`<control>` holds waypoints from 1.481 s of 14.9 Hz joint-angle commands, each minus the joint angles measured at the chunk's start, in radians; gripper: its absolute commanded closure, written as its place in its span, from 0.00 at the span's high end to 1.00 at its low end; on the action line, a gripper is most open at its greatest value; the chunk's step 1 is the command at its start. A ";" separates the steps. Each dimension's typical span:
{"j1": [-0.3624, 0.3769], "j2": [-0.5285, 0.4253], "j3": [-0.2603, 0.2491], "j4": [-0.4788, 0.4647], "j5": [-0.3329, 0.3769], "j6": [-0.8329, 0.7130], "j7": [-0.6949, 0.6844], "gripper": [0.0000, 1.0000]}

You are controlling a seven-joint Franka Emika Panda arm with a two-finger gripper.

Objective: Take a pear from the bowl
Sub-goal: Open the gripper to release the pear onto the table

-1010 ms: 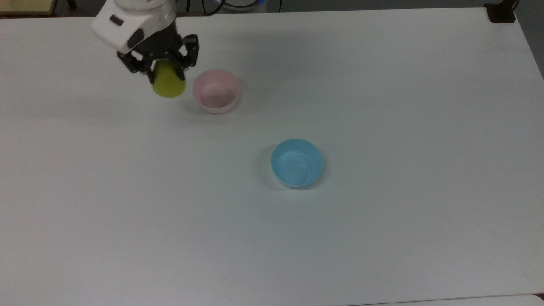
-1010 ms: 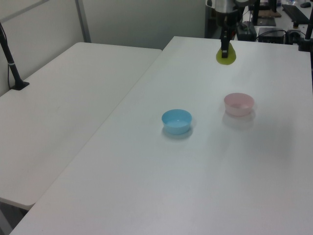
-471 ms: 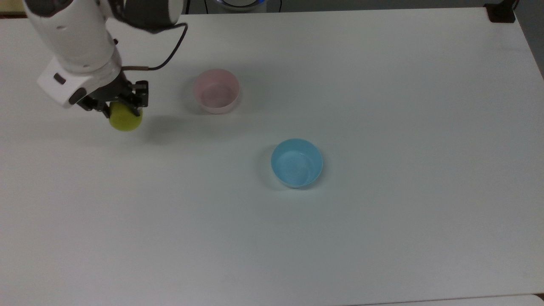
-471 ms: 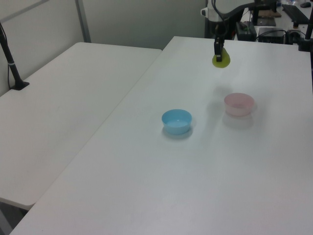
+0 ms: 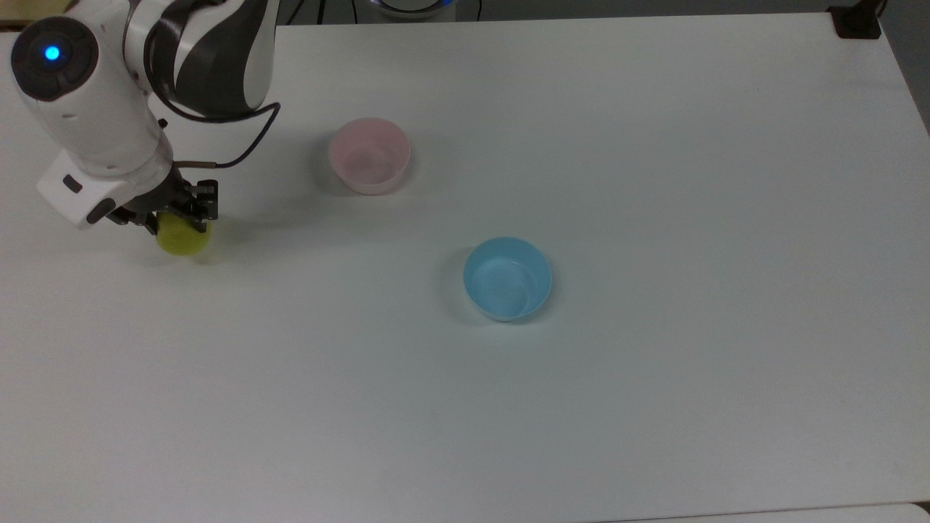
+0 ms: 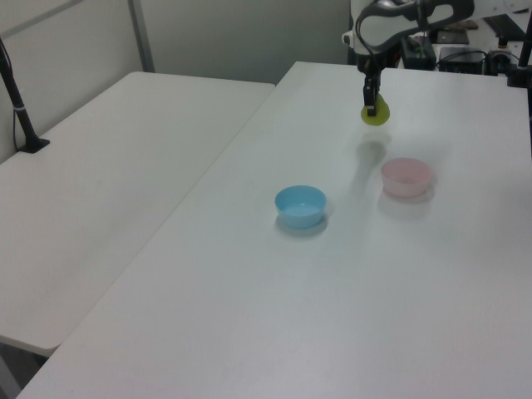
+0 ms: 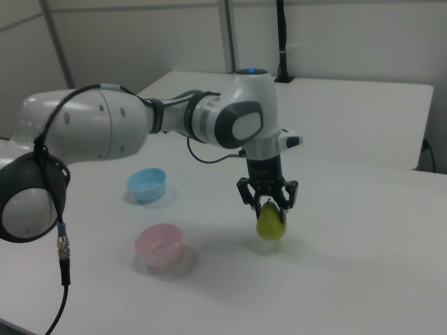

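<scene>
Your two-finger gripper (image 5: 176, 218) (image 6: 369, 98) (image 7: 268, 203) points straight down and is clamped on the small yellow-green pear (image 5: 184, 237) (image 6: 376, 114) (image 7: 270, 223) — the black fingers (image 7: 284, 195) pinch its narrow upper end, and the rounded body hangs below them. In the right view the pear sits just above the white tabletop (image 5: 654, 399) (image 6: 332, 316) (image 7: 363, 265), with its shadow directly beneath; its bottom does not touch the surface.

The small round pale pink bowl (image 5: 369, 155) (image 6: 406, 176) (image 7: 160, 246) stands well apart from your gripper: off to the top view's right of it and a little further up, and in the right view to the right view's left of it and lower. Nothing lies in the bowl — the pear is out of it, in your grip.

The light blue round bowl (image 5: 508, 278) (image 6: 300, 205) (image 7: 147, 184) is farther from your gripper than the pink one, beyond it toward the top view's right and lower in that picture. It holds nothing.

Above your gripper, the white wrist housing and the grey-and-white arm links (image 5: 203, 51) (image 7: 105, 132) lean in from the top view's upper left corner, with a black cable (image 5: 240, 152) looping down beside the wrist.
</scene>
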 commanded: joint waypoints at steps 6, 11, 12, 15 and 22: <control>-0.005 0.056 -0.014 0.018 -0.008 0.048 -0.020 0.05; -0.004 0.056 -0.014 0.003 -0.010 0.052 -0.013 0.95; -0.004 0.055 -0.014 0.003 -0.012 0.052 -0.014 1.00; -0.007 0.000 -0.006 0.001 -0.008 0.040 -0.011 1.00; 0.040 -0.243 0.032 -0.042 -0.005 -0.168 0.102 1.00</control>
